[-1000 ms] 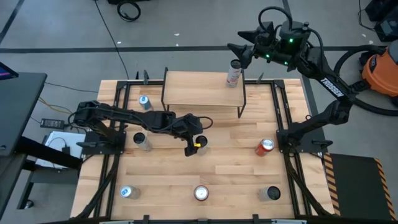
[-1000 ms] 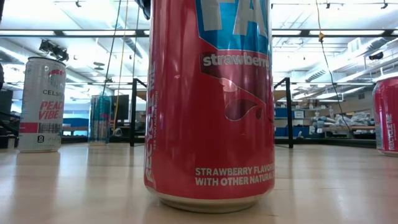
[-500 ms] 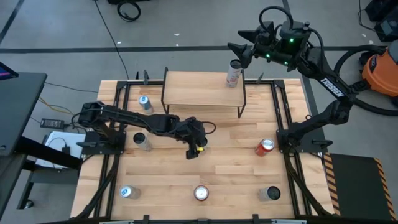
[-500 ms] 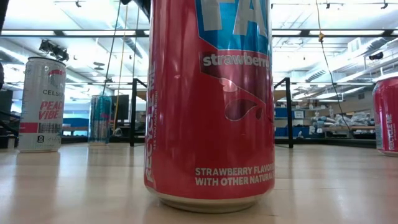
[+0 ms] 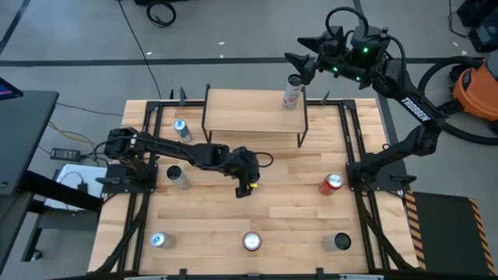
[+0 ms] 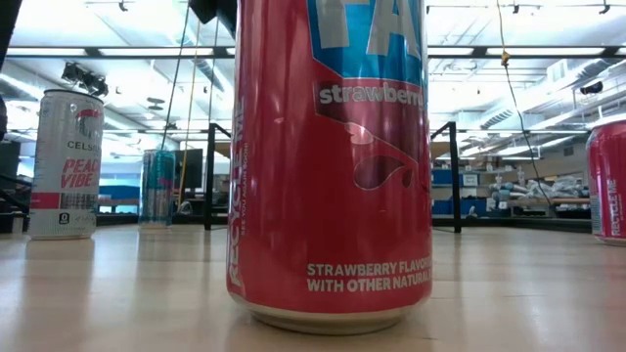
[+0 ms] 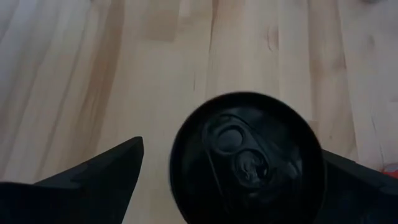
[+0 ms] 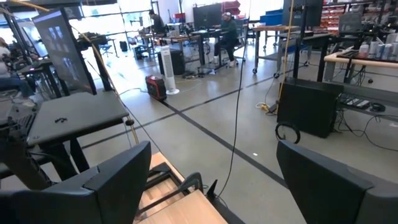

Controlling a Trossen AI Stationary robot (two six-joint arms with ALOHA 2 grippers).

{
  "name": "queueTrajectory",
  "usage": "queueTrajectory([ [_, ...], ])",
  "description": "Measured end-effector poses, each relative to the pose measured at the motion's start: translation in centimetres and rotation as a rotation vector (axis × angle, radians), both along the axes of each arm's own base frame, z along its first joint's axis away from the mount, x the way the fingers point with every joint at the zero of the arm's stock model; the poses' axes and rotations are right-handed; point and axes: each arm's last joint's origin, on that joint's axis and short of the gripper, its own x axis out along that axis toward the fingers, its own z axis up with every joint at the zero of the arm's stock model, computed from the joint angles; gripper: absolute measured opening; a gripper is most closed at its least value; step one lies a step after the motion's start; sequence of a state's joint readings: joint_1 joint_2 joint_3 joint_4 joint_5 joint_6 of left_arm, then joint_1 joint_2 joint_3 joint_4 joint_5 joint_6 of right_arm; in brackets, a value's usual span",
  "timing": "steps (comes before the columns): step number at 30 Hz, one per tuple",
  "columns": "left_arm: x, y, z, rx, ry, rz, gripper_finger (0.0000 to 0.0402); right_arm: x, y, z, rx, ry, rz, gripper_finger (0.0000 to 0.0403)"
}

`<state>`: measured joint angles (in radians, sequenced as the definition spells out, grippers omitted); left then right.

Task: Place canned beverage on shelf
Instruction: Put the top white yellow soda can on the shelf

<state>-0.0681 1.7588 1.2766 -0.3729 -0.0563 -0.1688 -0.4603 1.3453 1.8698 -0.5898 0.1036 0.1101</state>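
A black-topped can [image 7: 249,155] stands upright on the table at its middle. In the high view it is hidden under my left gripper [image 5: 244,183]. That gripper [image 7: 234,149] is open and points down, with one finger on either side of the can's top. The shelf [image 5: 253,113], a light wooden board on thin black legs, stands at the table's far edge. A white and red can [image 5: 292,93] stands on the shelf's right end. My right gripper [image 5: 300,67] is open and empty, just above and behind that can.
Other cans stand on the table: a blue-topped one [image 5: 180,128], a dark one [image 5: 177,176], a red one [image 5: 332,184], and three in the near row [image 5: 251,242]. The low view is filled by a red strawberry can [image 6: 333,166]. The shelf's left part is bare.
My left gripper has come down a little and now stands over the black-topped can. The can has stayed where it was. My right arm has kept still.
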Motion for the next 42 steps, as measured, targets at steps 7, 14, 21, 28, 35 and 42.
queueTrajectory([
  [7, -0.2, 0.2, -0.2, 0.0, 0.028, 0.005, 0.0366, 0.0, 0.0, 0.2, -0.007, -0.014, 0.0, 0.0358],
  [14, -0.2, 0.2, -0.2, 0.0, 0.028, 0.004, 0.0298, 0.0, 0.0, 0.2, -0.009, -0.019, 0.0, 0.0358],
  [21, -0.7, 0.5, 0.6, 0.001, 0.024, 0.011, 0.0256, 0.0, 0.0, 0.2, -0.009, -0.019, 0.0, 0.0358],
  [28, -1.0, 0.9, 1.5, 0.0, -0.003, 0.023, 0.0265, 0.0, 0.0, 0.3, -0.013, -0.026, 0.0, 0.0358],
  [35, -0.9, 0.8, 2.5, 0.004, 0.016, 0.015, 0.0263, 0.0, 0.0, 0.3, -0.016, -0.032, 0.0, 0.0358],
  [42, -0.5, 1.0, 4.9, 0.035, -0.008, -0.015, 0.0263, 0.0, 0.0, -0.1, 0.01, 0.011, 0.014, 0.0358],
])
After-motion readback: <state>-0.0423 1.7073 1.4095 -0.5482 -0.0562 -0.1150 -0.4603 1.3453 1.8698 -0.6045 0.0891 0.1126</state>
